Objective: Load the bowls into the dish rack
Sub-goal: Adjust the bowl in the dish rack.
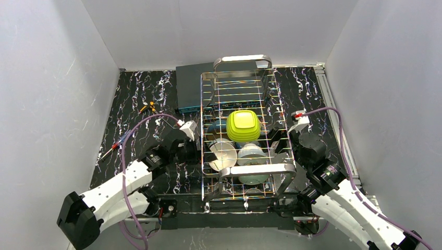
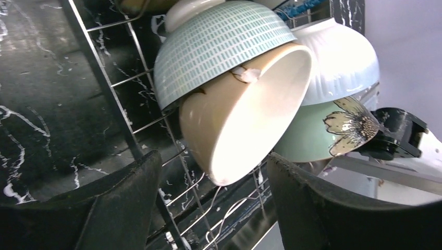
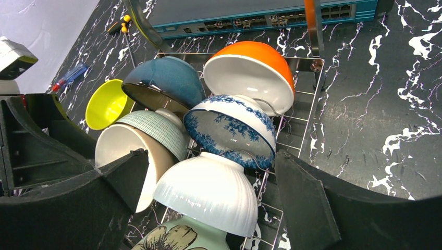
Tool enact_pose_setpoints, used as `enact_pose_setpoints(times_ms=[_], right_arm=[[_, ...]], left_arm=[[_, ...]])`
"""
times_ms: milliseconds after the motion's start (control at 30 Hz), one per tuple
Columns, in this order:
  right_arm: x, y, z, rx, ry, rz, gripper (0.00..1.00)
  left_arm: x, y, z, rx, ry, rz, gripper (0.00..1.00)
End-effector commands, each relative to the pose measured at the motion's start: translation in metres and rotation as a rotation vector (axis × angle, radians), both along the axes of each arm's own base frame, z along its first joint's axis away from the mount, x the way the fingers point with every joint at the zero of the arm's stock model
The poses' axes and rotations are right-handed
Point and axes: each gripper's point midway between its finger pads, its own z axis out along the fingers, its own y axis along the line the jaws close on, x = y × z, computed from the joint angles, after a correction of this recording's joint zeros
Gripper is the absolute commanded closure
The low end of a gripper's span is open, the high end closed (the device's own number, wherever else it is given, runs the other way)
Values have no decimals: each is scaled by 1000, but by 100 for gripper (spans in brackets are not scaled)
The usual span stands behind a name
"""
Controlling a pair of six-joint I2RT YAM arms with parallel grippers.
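White walls enclose a black marbled counter.

Top view:
- The dish rack stands at centre, with a dark-teal box behind it at 11 o'clock.
- A lime squarish bowl rests on the rack's upper tier, above the pile.
- The left end effector sits just outside the rack's 9 o'clock wall, and the right end effector is at its 3 o'clock wall.
- A lime-yellow bowl is still loose on the counter, hidden here by the left arm, but loading is judged near complete.

Left wrist view:
- The fingers stand wide apart and hold nothing. Contact with the rack wire cannot be told.
- A beige bowl stands on edge directly ahead, tucked under a teal-dashed bowl.
- A white ribbed bowl and a pale green bowl lie at 3 o'clock.
- Hazard: the beige bowl leans with little support. A nudge to the wall wire or to its rim could roll it and unseat the bowl above.

Right wrist view:
- The fingers are wide apart and empty. They frame the white ribbed bowl with no visible contact.
- An orange bowl lies at 12 o'clock, a blue-floral bowl at centre, a dark blue bowl at 11 o'clock and a lime-yellow round bowl at 9 o'clock.
- Hazard: the bowls overlap one another. Descending or closing here would strike them and could shift the stack.
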Motion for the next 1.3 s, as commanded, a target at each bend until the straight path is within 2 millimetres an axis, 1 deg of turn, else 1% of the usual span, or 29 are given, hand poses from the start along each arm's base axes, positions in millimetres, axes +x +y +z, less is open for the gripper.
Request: enact_pose_setpoints(times_ms=[0, 100, 167, 300, 367, 533, 567, 733, 867, 1000, 1200, 1267], right_arm=[[3, 3, 16, 33, -47, 4, 1], [3, 3, 17, 36, -49, 4, 1], [3, 3, 17, 38, -49, 2, 1], [3, 3, 18, 39, -50, 3, 1], [3, 4, 18, 38, -48, 5, 1], [4, 5, 18, 44, -50, 6, 1], [4, 5, 18, 44, -50, 5, 1], [4, 6, 17, 44, -47, 9, 1], [5, 7, 17, 50, -47, 11, 1], [6, 9, 16, 52, -45, 16, 1], [6, 9, 17, 51, -45, 16, 1], [6, 8, 16, 47, -47, 12, 1]], left_arm=[[-4, -19, 22, -91, 4, -127, 33], [1, -19, 14, -65, 30, -131, 41], [3, -19, 9, -32, 41, -141, 48], [9, -19, 1, 20, 49, -155, 58], [12, -18, 0, 41, 43, -158, 67], [14, -11, 0, 92, 28, -153, 96], [13, -9, 1, 95, 24, -151, 100], [10, -3, 5, 93, 3, -122, 100], [9, -2, 14, 119, -85, -94, 100], [18, 0, 28, 183, -257, -33, 100], [35, -4, 46, 175, -539, 41, 100], [37, -5, 52, 188, -633, 51, 100]])
